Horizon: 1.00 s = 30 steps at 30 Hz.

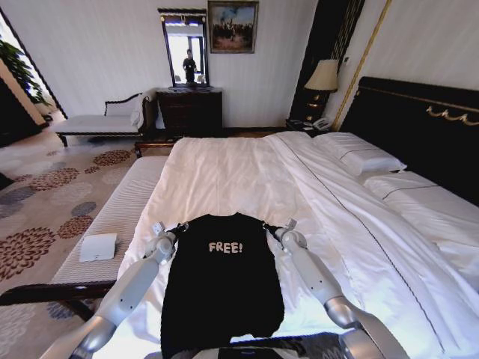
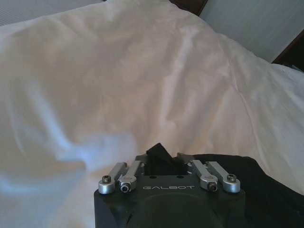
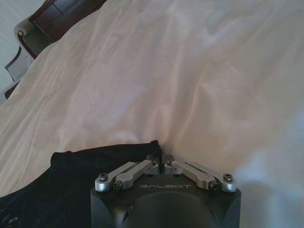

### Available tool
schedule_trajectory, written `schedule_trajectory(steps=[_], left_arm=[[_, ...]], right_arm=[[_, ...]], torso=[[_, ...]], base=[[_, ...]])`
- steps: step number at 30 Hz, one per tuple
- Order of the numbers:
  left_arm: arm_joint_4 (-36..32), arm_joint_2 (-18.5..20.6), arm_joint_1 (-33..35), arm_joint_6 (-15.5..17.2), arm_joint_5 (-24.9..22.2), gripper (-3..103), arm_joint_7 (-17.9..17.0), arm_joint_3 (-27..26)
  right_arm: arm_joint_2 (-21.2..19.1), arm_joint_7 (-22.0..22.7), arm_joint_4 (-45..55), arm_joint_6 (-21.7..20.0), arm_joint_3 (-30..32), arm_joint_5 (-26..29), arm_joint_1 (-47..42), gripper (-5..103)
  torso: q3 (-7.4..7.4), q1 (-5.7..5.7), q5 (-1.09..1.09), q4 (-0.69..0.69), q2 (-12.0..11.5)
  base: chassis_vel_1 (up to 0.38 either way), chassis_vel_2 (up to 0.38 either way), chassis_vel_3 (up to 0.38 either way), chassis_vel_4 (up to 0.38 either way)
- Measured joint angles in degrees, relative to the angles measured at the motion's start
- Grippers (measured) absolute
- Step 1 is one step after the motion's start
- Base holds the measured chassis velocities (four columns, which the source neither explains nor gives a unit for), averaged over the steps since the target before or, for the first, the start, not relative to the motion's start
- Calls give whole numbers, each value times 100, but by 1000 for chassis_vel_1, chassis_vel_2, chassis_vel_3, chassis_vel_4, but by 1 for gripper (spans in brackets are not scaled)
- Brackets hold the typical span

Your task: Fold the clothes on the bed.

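Observation:
The clothes [image 1: 222, 288], a black T-shirt with white "FREE!" lettering, lie spread out at full body width on the near part of the bed [image 1: 224, 172], collar end away from me. My left gripper [image 1: 182, 225] is at the shirt's far left corner and my right gripper [image 1: 266, 225] at its far right corner. In the left wrist view the left gripper [image 2: 159, 154] is closing at the edge of the black cloth [image 2: 266, 190]. In the right wrist view the right gripper [image 3: 161, 160] pinches the edge of the cloth [image 3: 61, 185].
A pale striped bench [image 1: 123, 213] runs along the bed's left side with a small white box [image 1: 98, 247] on it. Pillows [image 1: 359, 153] and the dark headboard [image 1: 419, 127] are at the right. White duvet stretches beyond the shirt. A dresser [image 1: 189, 111] and chaise [image 1: 97, 123] stand at the far wall.

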Motion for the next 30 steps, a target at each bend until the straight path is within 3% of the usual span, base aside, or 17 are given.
schedule_trajectory(steps=[2,9,20,30], left_arm=[[-11,16,-10,-22,32,23,1,26],[-128,45,14,-96,220,5,33,63],[-368,187,-147,-308,330,4,51,64],[49,222,-1037,-363,78,4,104,324]], right_arm=[[-27,4,71,-34,-5,15,-32,1],[-51,11,214,-35,-4,16,-115,1],[-375,46,1054,27,-45,-9,-275,1],[-499,170,866,83,-395,15,579,1]], torso=[[0,0,-1,-1,0],[0,0,0,0,0],[0,0,-1,0,0],[0,0,-1,0,0]], base=[[0,0,0,0],[0,0,0,0],[0,0,0,0],[0,0,0,0]])
